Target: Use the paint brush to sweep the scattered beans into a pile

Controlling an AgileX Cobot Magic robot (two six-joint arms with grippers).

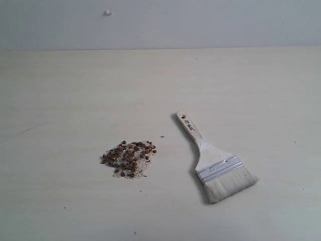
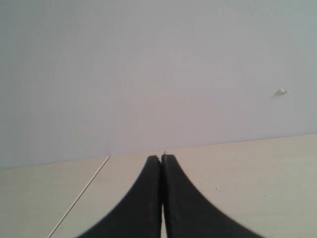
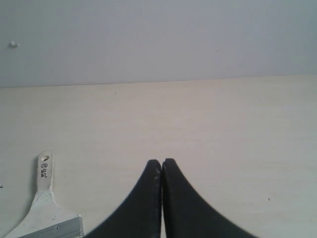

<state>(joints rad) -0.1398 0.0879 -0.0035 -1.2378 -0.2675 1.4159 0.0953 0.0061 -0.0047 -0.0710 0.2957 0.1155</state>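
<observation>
Pale cream tabletop [image 1: 65, 90] with faint wood grain carries a small compact pile [image 1: 129, 159] of tiny round reddish-brown beans [image 1: 124, 150] mixed with fine white rice-like grains [image 1: 131, 173], left of the middle in the exterior view. Near it on the right, not touching, lies a flat wide paint brush [image 1: 214, 164] with a pale wooden handle, silver metal ferrule and whitish bristles. Its holed handle end points toward the far side, and its bristles fan toward the near right. A tiny dark cross mark [image 1: 162, 136] sits between pile and handle. The black left gripper [image 2: 162, 157] has its fingers pressed together on nothing. The black right gripper [image 3: 161, 161] is likewise closed and empty, with the brush handle off to one side. A plain grey-white wall [image 1: 200, 25] with a small white nub [image 1: 108, 12] stands behind.
</observation>
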